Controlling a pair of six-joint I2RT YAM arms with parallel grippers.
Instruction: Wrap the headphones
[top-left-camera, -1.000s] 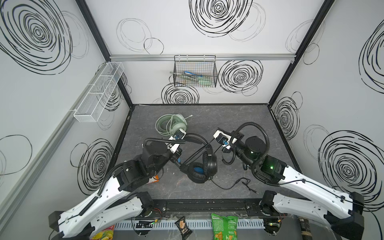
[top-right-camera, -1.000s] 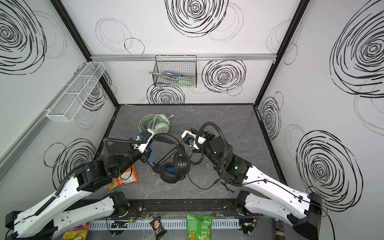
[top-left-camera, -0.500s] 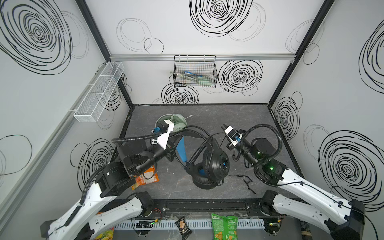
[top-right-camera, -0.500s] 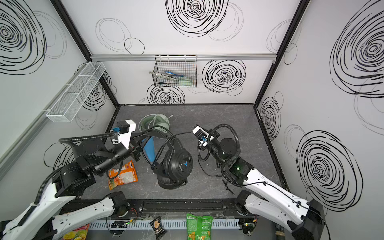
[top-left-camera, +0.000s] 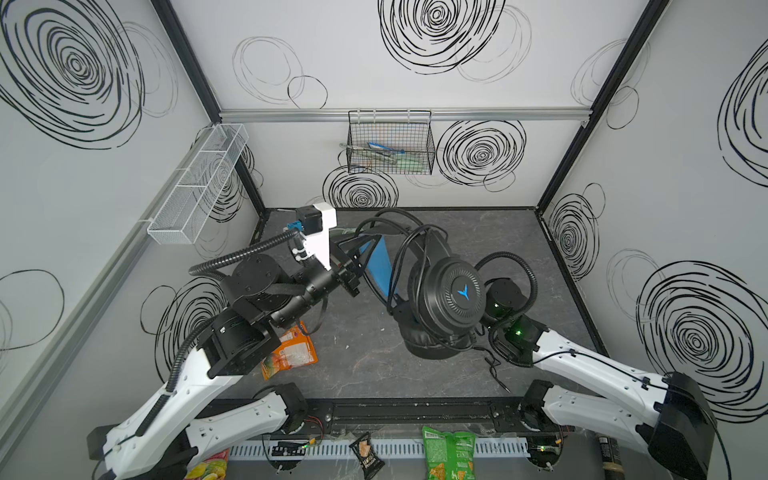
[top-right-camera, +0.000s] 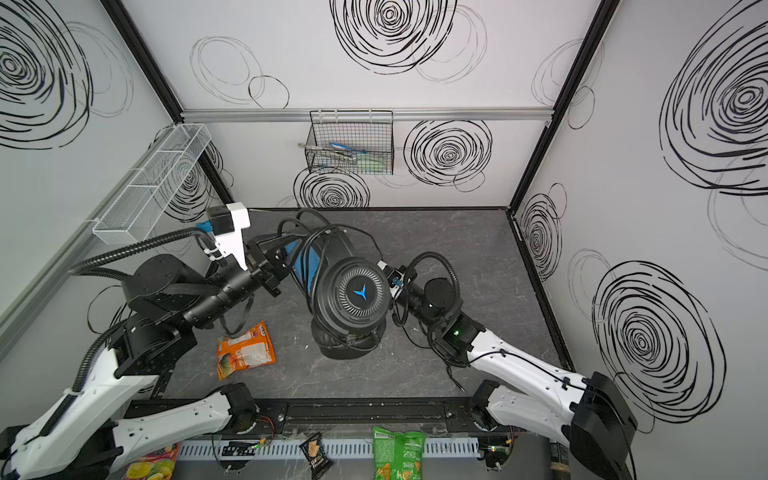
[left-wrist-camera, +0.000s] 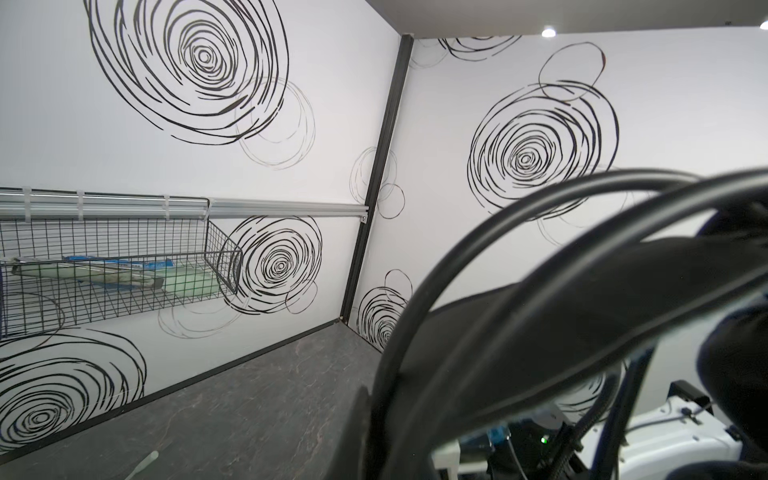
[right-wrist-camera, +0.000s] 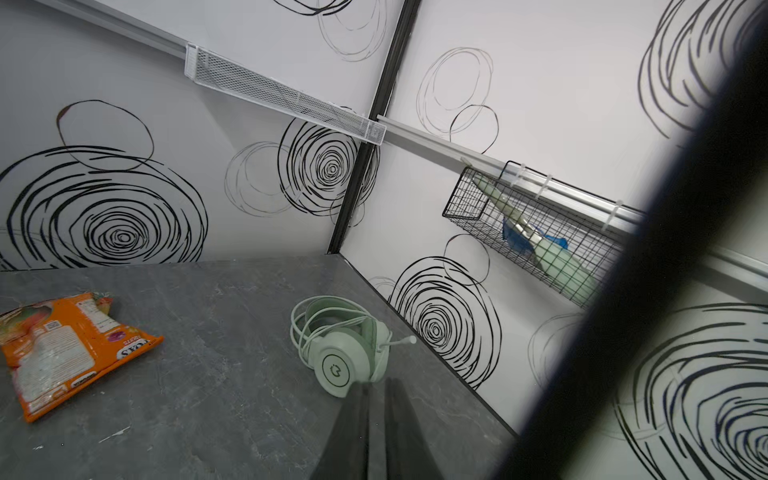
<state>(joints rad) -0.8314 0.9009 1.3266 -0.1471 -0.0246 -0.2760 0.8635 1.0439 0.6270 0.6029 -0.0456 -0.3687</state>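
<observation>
An orange snack bag (top-left-camera: 289, 351) lies flat on the bench (top-left-camera: 478, 232) at the left, out of the way. Just right of it the left tool (top-left-camera: 354, 270) is clamped tight on the blue-lined headband of the black headphones (top-left-camera: 451, 293) and holds them up, with one ear cup facing the top views and the other hanging below it. The mint-green headphones (right-wrist-camera: 345, 357) sit near the back corner of the bench, their white cable coiled about them, and look finished.

Several loops of the black cable (top-left-camera: 399, 257) already run round the black headband, and its loose end with the plug (top-left-camera: 498, 376) trails on the bench at the right. The right tool (right-wrist-camera: 376, 399), hidden behind the ear cup in the top left view, shows in its wrist view with its fingers (right-wrist-camera: 353, 419) drawn almost together. Whether they pinch the cable I cannot tell.

The headband is probably stiff and springy, so it makes the firm handle. The cups are heavy and padded and will likely swing. The cable is thin, limp and smooth, so it is best taken close to the last loop.
</observation>
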